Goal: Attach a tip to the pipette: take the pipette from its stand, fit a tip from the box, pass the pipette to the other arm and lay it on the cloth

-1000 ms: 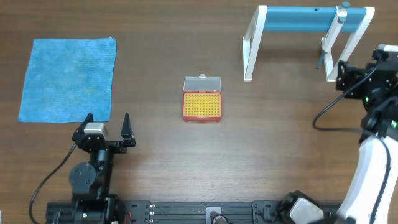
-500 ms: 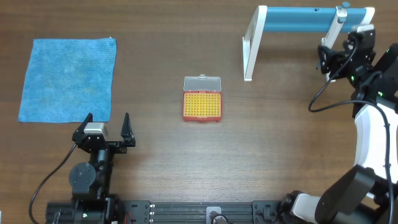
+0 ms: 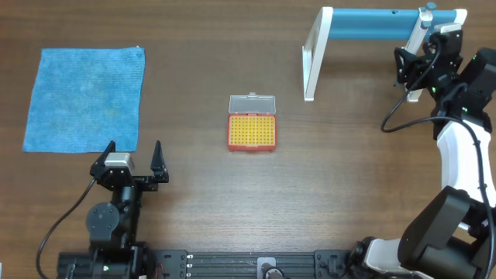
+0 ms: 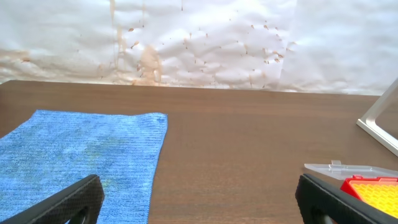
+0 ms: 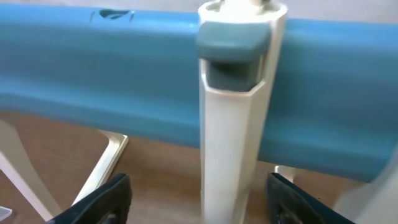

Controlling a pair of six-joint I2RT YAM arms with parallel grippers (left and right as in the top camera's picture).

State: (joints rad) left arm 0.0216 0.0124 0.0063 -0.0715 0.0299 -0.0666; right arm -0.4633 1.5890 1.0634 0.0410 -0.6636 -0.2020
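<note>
Top view shows the pipette hanging on the blue-and-white stand at the far right of the bench, with the right gripper up against its body. The tip box, lid folded back, sits mid-bench, the blue cloth lies far left, and the left gripper is near the cloth's nearest corner, fingers spread and holding nothing. Left wrist view has that gripper wide apart over bare wood, the cloth to one side and the tip box at the other edge. Right wrist view puts the pipette upright against the stand's blue bar, between the spread fingers of the right gripper (whether either pad touches it, I cannot tell).
</note>
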